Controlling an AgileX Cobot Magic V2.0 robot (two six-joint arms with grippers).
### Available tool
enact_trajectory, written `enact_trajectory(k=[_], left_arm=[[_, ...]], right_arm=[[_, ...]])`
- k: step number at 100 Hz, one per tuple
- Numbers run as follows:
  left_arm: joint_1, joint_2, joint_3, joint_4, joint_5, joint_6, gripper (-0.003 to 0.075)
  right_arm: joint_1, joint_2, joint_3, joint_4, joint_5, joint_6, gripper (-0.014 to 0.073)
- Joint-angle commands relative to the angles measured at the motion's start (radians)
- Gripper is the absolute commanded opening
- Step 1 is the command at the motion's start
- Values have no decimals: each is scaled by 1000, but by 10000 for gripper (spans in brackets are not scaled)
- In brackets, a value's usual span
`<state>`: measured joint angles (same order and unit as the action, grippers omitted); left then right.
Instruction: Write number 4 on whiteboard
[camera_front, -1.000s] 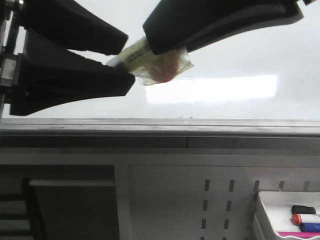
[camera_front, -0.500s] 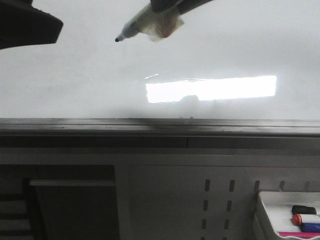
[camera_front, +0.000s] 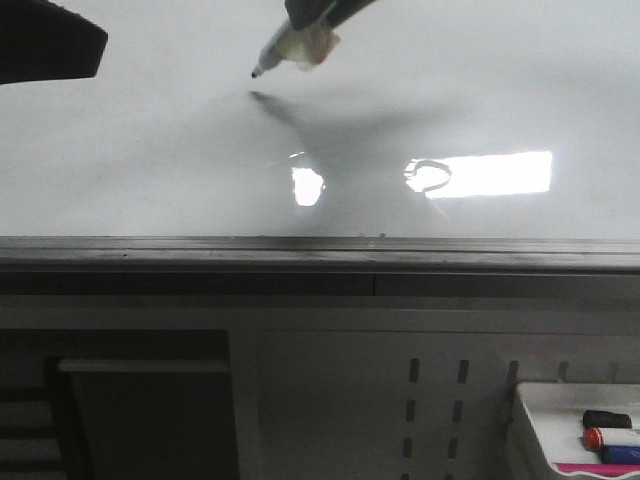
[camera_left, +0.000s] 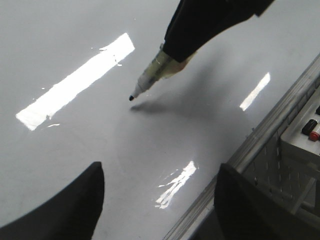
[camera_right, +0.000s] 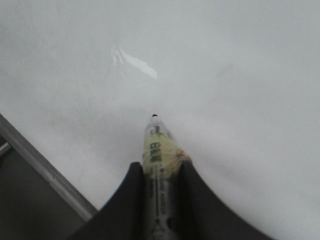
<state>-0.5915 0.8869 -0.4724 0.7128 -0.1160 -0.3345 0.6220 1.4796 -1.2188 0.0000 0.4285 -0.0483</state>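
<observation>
The right claw (camera_right: 159, 200) is clamped on a clear-barrelled black-tipped marker with yellowish tape around its barrel (camera_front: 285, 47). The marker is tilted, its tip just above the large glossy white whiteboard (camera_front: 150, 170), with the tip's shadow close beneath it. No stroke of the figure 4 is visible on the board. The left claw (camera_left: 155, 210) hangs over the board beside the marker, its fingers (camera_left: 65, 210) spread wide and holding nothing. A grey metal ledge (camera_front: 320, 255) runs along the board's lower edge.

A small white tray (camera_front: 530, 420) holds capped markers (camera_front: 612, 438) beside a perforated panel (camera_front: 440, 400).
</observation>
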Motion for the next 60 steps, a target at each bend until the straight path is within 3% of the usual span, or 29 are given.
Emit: enact_trajectory(k=[1, 23, 46, 60], left_arm=[[2, -13, -28, -22, -48, -12, 440], [2, -13, -28, -22, -39, -12, 440], [2, -13, -28, -22, -25, -12, 440], [2, -13, -28, -22, -25, -12, 440]], right_arm=[[2, -10, -22, 0, -6, -7, -66], [33, -6, 42, 10, 3, -7, -66], [-25, -90, 42, -30, 111, -7, -66], [-11, -117, 40, -24, 56, -7, -66]])
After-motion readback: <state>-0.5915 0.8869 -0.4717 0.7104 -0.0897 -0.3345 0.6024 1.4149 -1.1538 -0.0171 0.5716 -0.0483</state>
